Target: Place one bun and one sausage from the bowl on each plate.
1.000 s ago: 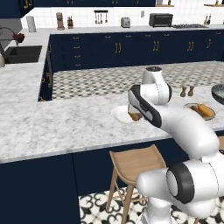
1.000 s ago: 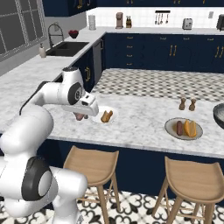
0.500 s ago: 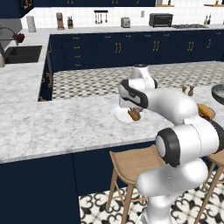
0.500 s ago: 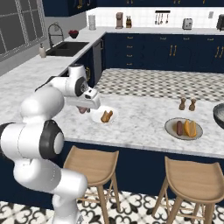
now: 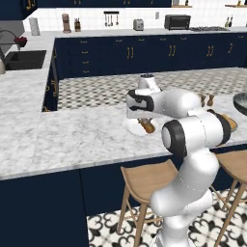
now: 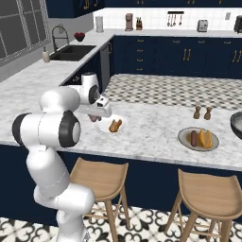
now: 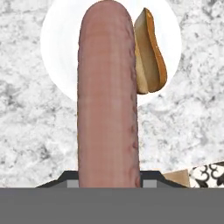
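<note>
Progress check. The beige plate [image 6: 198,139] sits on the counter [image 6: 151,134] to my right, and I see a sausage and a bun lying on it side by side, so I count that plate as done.

The white plate [image 7: 57,65] lies near the counter's front edge, right under the arm. It carries a bun [image 7: 148,54] standing on edge toward one side of the plate. I see no sausage resting on it yet.

The gripper [image 6: 97,115] is closed narrowly on a sausage [image 7: 107,96]. In the hand view the sausage runs lengthwise up from between the fingers, over the white plate and just beside the bun. I cannot tell whether its far end is touching the plate or hanging above it.

The dark bowl [image 5: 240,102] shows at the right edge of the left base view, well apart from the white plate; I cannot see its contents.

My judgement: the last item is in hand above its target. What is left is to set this sausage down next to the bun and release it.
</note>
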